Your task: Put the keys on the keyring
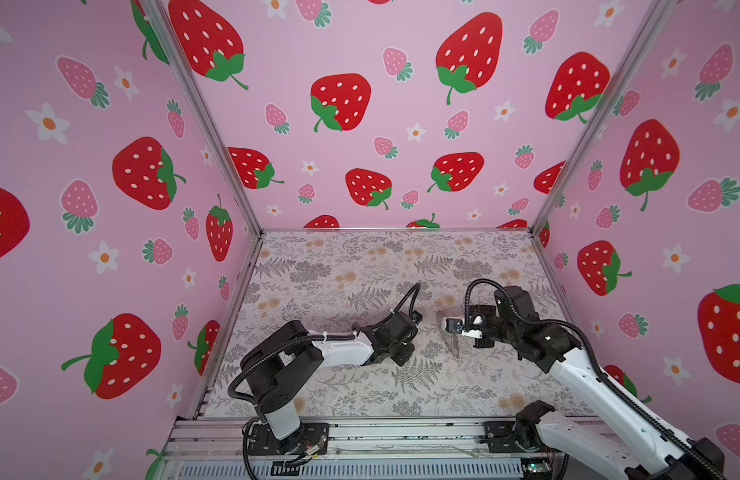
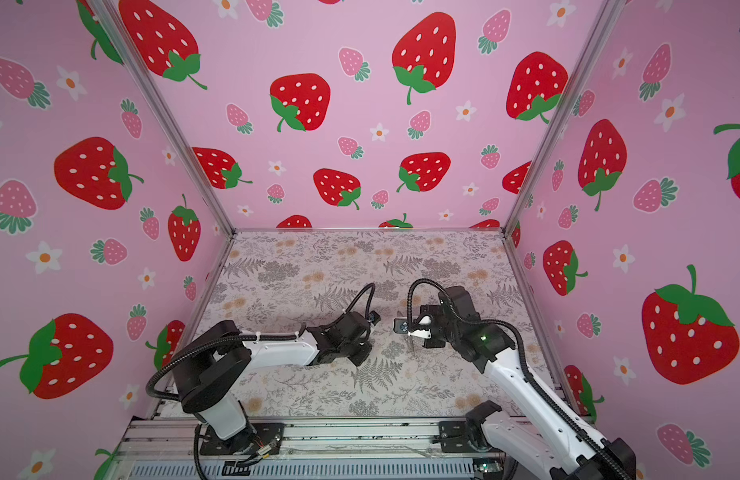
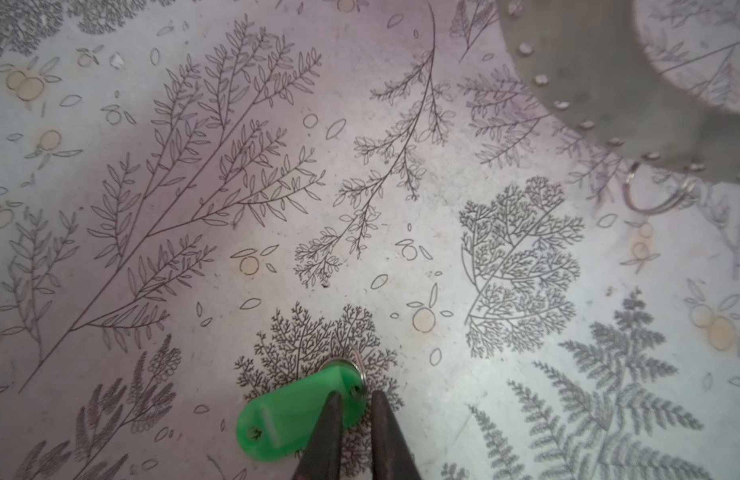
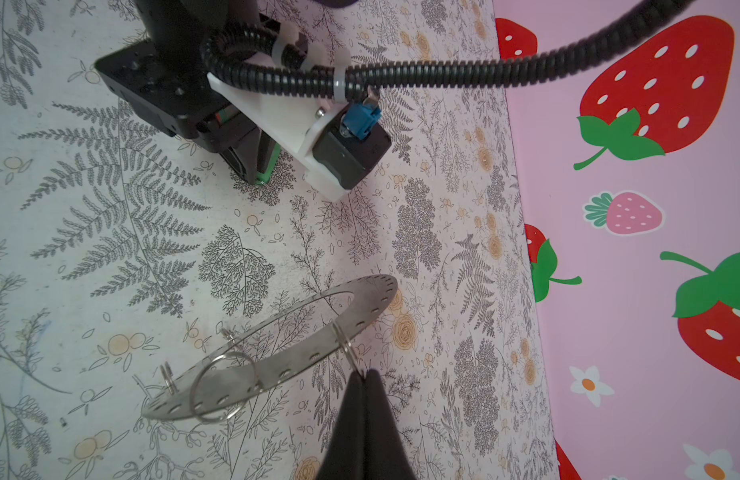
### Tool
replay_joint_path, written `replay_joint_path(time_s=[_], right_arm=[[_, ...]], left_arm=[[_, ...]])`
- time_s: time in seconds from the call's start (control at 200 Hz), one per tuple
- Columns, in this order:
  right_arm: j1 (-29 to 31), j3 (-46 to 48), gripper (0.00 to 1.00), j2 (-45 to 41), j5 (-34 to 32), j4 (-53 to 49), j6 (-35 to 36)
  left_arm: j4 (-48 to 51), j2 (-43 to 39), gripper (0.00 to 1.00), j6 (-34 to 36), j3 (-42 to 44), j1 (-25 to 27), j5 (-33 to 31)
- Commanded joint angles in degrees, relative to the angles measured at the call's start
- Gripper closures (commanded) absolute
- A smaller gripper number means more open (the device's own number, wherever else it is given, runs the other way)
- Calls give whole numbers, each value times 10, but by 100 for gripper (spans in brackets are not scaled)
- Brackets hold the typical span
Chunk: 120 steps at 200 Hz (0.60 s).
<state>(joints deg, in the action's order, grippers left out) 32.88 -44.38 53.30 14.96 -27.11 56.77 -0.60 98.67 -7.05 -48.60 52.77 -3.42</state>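
Ok, right hand (image 4: 363, 374): clenched on wire loop (image 4: 346, 347) of tilted flat brownish-grey metal keyring (image 4: 374, 297).
Left hand (image 3: 357, 395): nearly closed at oblong green plastic key tag (image 3: 285, 411); grip unclear.
Tag: near keyring.

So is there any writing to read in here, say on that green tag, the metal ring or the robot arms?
No text can be read in any of these views.
green tag: its label window shows no legible writing.
keyring: only small holes along the rim, no marks.
left arm and right arm: no label or brand that can be read.
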Motion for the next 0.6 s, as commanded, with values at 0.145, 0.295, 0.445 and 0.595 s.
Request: replay_joint_path(time_s=[0.145, 0.295, 0.445, 0.595], right_arm=[[1, 1, 100, -7, 11, -2, 1], [1, 2, 100, -8, 12, 0, 0], [1, 3, 100, -7, 15, 5, 0], [1, 4, 100, -7, 15, 7, -3]], left_arm=[[9, -3, 93, 0, -15, 4, -21], [3, -11, 100, 7, -12, 5, -20], [0, -13, 100, 12, -10, 4, -14], [-16, -27, 100, 22, 4, 3, -1]])
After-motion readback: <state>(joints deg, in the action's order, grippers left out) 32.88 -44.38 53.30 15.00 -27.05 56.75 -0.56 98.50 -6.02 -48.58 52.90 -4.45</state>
